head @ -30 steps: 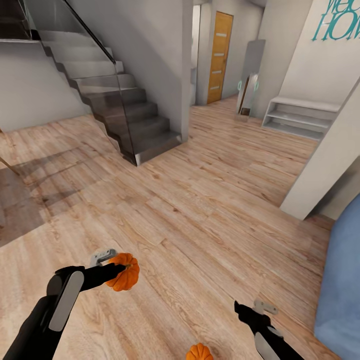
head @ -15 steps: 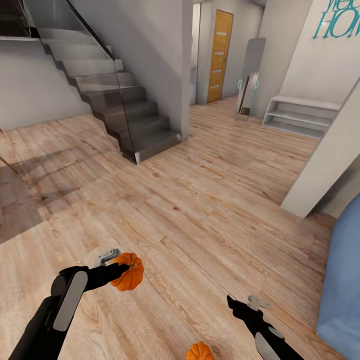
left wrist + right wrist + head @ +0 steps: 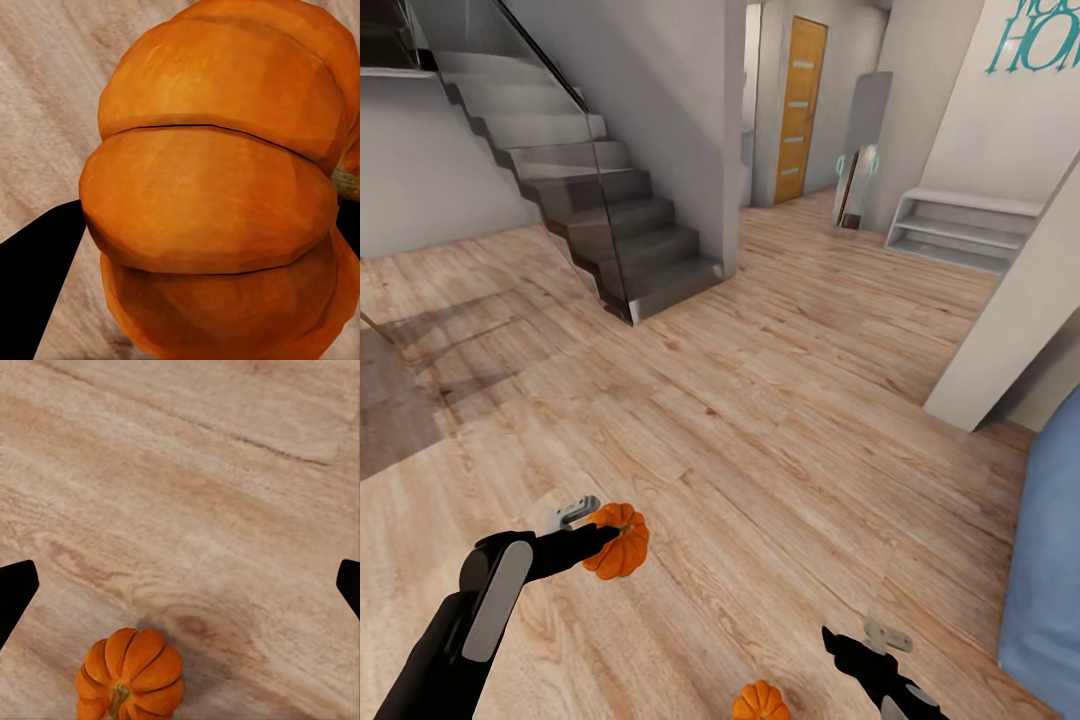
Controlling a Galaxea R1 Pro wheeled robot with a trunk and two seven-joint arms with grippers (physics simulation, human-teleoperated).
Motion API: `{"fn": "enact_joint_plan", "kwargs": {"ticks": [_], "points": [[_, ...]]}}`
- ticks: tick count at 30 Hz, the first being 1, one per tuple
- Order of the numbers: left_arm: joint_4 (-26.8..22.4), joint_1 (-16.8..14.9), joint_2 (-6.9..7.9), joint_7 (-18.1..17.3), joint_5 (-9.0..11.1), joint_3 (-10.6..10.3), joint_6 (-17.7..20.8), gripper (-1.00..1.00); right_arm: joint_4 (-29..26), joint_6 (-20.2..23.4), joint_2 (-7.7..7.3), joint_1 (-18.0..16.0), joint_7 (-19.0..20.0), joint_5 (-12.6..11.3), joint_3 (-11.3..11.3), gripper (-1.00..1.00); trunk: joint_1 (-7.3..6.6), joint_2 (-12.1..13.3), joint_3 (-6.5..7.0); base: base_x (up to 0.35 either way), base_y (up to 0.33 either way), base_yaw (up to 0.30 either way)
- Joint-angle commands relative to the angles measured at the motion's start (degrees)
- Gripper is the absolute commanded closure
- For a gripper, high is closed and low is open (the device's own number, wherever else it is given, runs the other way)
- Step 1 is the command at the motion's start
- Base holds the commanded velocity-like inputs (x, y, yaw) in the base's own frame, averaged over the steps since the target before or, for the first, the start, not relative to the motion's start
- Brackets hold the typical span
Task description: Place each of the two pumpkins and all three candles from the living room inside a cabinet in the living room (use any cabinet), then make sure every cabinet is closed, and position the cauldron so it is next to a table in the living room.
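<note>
Orange pumpkin (image 3: 618, 541) sits clenched in the left gripper (image 3: 600, 530) above the plank floor (image 3: 780, 420). Right gripper (image 3: 860, 640) hangs released over a second pumpkin (image 3: 760, 702).

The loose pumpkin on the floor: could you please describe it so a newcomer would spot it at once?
Start from the grey staircase and come down the light plank floor to the head view's lower edge. The loose pumpkin sits there on bare boards, unlike the pumpkin held by the left pincer.

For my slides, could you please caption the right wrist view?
Open right claw above the plank floor, with a loose orange pumpkin resting below it.
</note>
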Motion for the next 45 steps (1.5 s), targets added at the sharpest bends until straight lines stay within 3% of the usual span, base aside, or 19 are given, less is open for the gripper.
{"fn": "enact_joint_plan", "kwargs": {"ticks": [1, 5, 19, 22, 25, 29, 35, 39, 45], "points": [[-0.09, -0.03, -0.01, 0.55, 0.72, 0.00, 0.21, 1.00, 0.13, -0.21, -0.05, -0.04, 1.30, -0.61, 0.38, -1.00, 0.22, -0.43, -0.22, 0.000, 0.000, 0.000], [-0.12, -0.03, 0.03, 0.55, 0.69, 0.01, 0.22, 1.00, 0.24, -0.03, -0.05, -0.04, 4.16, -0.61, 0.34, -1.00, 1.10, -2.04, -0.94, 0.000, 0.000, 0.000], [-0.22, -0.01, -0.04, 0.51, 0.65, -0.08, 0.35, 1.00, 0.17, 0.84, -0.02, -0.04, 4.86, 0.32, 2.83, -1.00, 4.17, -7.65, -3.46, 0.000, 0.000, 0.000], [-0.25, -0.02, 0.03, 0.30, 1.07, 0.02, 0.41, 1.00, 0.17, 1.25, -0.05, -0.04, 7.08, 0.27, 2.86, -1.00, 4.83, -8.86, -3.99, 0.000, 0.000, 0.000], [-0.28, 0.05, 0.43, 0.22, 4.36, 0.15, 0.43, 1.00, 0.23, 1.39, -0.05, -0.04, 9.35, 0.16, 2.80, -1.00, 5.49, -10.06, -4.53, 0.000, 0.000, 0.000], [-0.42, 0.18, 3.93, 0.20, 10.56, 0.14, 0.42, 1.00, 0.20, 1.46, -0.11, -0.04, 10.28, 0.20, 2.80, -1.00, 6.37, -11.66, -5.25, 0.000, 0.000, 0.000], [-0.55, 0.21, 9.13, 0.20, 23.59, -0.18, 0.44, 1.00, 0.17, 1.48, -0.14, -0.04, 10.51, 0.20, 2.83, -1.00, 7.69, -14.07, -6.33, 0.000, 0.000, 0.000], [-0.56, 0.21, 10.48, 0.20, 25.56, -0.22, 0.44, 1.00, 0.21, 1.49, -0.17, -0.04, 10.67, 0.24, 2.84, -1.00, 8.56, -15.68, -7.05, 0.000, 0.000, 0.000], [-0.56, 0.23, 10.57, 0.20, 26.57, -0.46, 0.41, 1.00, 0.18, 5.68, -0.42, -0.04, 13.51, 0.46, 2.79, -1.00, 9.88, -18.08, -8.12, 0.000, 0.000, 0.000]]}}
